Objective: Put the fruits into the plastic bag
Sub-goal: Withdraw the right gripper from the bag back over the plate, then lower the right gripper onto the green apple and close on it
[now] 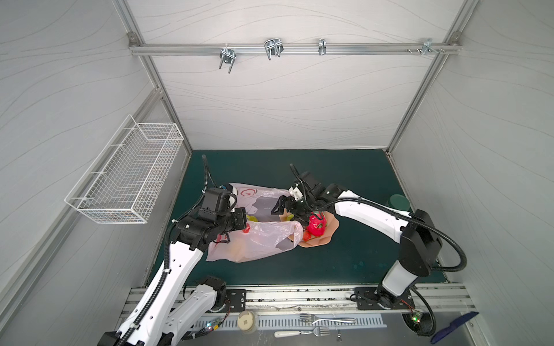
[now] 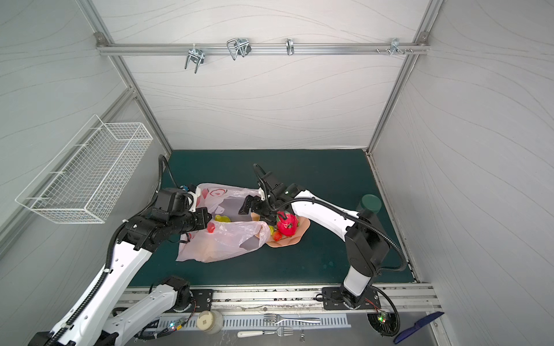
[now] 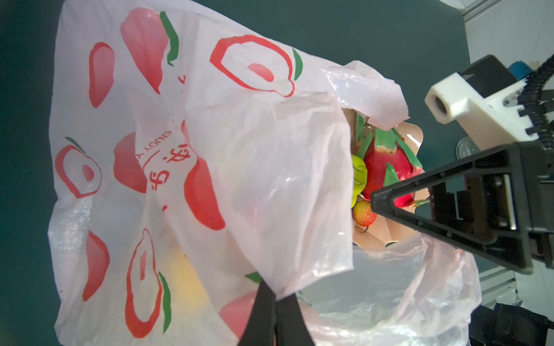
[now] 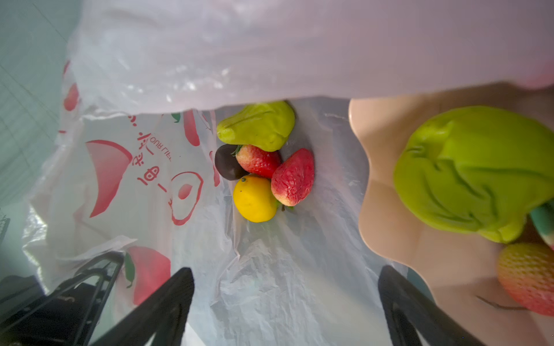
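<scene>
The pale pink plastic bag [image 1: 257, 239] [image 2: 221, 242] lies on the green mat with its mouth held up. My left gripper [image 3: 275, 287] is shut on the bag's upper rim [image 3: 299, 239]. Inside the bag lie a green pear [image 4: 257, 125], a dark purple fruit [image 4: 226, 163], two strawberries [image 4: 259, 160] [image 4: 293, 176] and a lemon [image 4: 254, 199]. My right gripper [image 4: 286, 269] [image 1: 287, 215] hangs open and empty over the bag's mouth, beside the peach bowl [image 4: 389, 209]. The bowl holds a dragon fruit [image 1: 316, 224] [image 3: 386, 167], a wrinkled green fruit [image 4: 476, 170] and a lychee [image 4: 527, 278].
A jar with a dark green lid [image 1: 398, 202] stands behind the right arm. A white wire basket [image 1: 126, 176] hangs on the left wall. Forks [image 1: 326, 320] and a blue tool [image 1: 452, 326] lie by the front rail. Metal hooks [image 1: 272, 48] hang from the back bar.
</scene>
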You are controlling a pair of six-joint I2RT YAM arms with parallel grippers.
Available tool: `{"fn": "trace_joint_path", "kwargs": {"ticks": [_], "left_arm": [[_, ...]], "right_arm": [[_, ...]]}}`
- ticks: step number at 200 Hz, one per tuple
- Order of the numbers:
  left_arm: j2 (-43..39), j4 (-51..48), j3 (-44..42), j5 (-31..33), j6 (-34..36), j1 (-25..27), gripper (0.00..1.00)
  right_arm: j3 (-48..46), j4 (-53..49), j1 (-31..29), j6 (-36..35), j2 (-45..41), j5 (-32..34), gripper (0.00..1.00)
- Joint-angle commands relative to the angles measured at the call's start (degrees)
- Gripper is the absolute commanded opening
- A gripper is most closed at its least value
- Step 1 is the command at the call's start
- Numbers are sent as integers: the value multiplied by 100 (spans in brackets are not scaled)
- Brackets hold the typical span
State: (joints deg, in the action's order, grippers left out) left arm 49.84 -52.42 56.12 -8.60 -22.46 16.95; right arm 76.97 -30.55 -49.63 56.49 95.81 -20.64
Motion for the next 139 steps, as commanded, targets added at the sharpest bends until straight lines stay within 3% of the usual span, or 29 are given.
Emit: {"fn": "trace_joint_path", "kwargs": {"ticks": [1, 39, 139], "left_arm": [[-115, -3, 13, 105, 119, 10, 0], [-150, -66, 27, 179, 179, 10, 0], [-323, -191, 6, 308, 222, 10, 0]], "right_arm": [[249, -659, 80, -429, -301, 498, 97], [257, -1100, 104, -824, -371, 906, 97], [71, -1096, 47, -789, 46, 864, 91]]}}
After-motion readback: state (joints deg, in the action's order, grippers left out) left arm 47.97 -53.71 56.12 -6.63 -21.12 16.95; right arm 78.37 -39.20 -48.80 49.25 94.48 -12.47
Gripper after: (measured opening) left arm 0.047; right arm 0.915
